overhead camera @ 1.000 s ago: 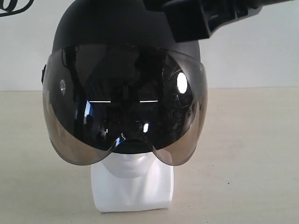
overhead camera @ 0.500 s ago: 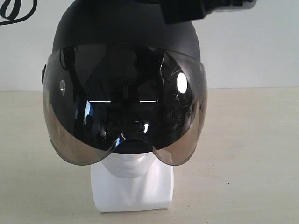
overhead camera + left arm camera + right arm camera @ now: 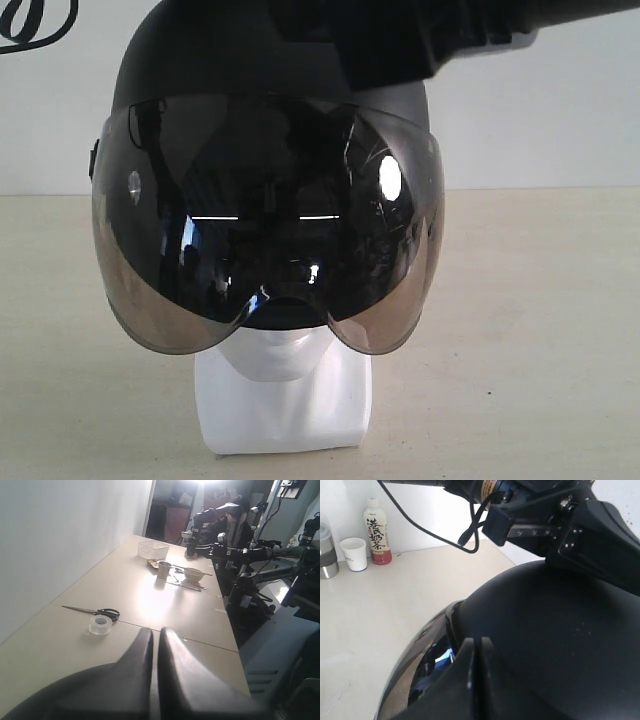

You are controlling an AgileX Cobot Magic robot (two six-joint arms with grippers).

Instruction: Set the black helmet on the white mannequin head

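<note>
The helmet [image 3: 200,50] sits on the head [image 3: 283,400]; the right gripper [image 3: 476,642], fingers together at its one o'clock, should press lightly straight down; the left gripper [image 3: 155,632] is closed, empty.

Lab with other robot arms [image 3: 250,555]

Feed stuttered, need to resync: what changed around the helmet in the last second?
The arm part above the black helmet lifted toward the top edge of the exterior view, then came back down and now reaches further left over the crown. No grasp or release shows. The helmet stayed seated on the white mannequin head, and neither shifted.
</note>
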